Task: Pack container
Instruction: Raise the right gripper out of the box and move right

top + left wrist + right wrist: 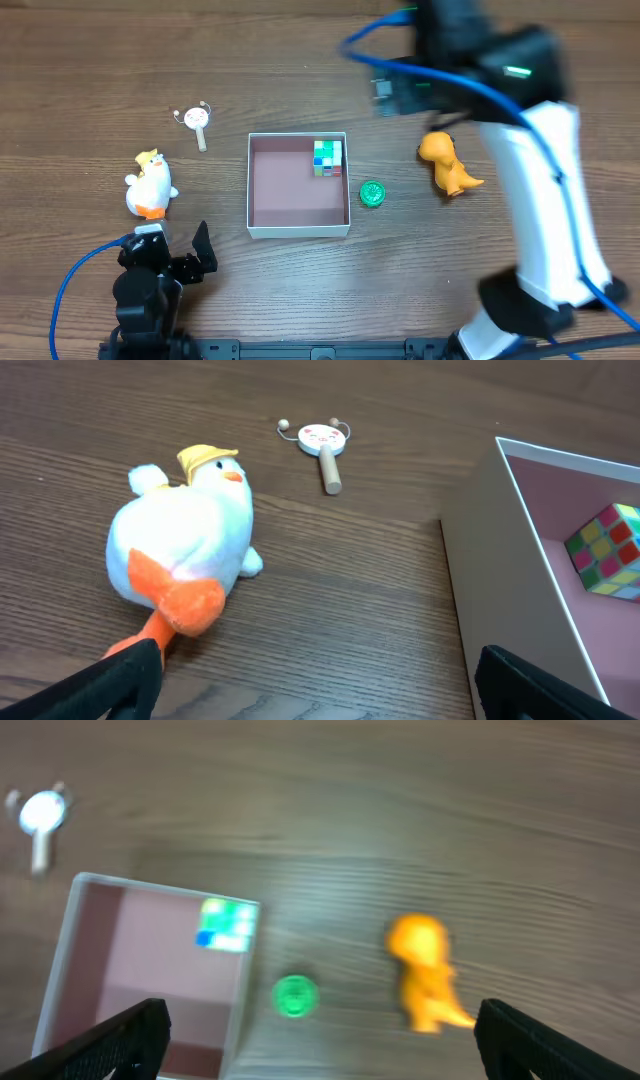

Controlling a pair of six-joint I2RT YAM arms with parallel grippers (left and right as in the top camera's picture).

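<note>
The left jaws sat nearest, low over the counter [90, 60] at its near left, spread wide with nothing between them; just beyond them lay a white plush duck [185, 540] with orange feet and a yellow cap, on its side; to its right, well apart from it, the container [290, 190] stood open in the middle of the counter, its pinkish floor mostly bare; a coloured puzzle cube [327, 157] rested inside, in the far right corner; a small green disc [372, 193] lay just outside the right wall; farther right lay an orange toy dinosaur [448, 165]; a small white rattle [196, 120] lay at the far left; the right jaws hung high above the far right, blurred, wide open and empty.
</note>
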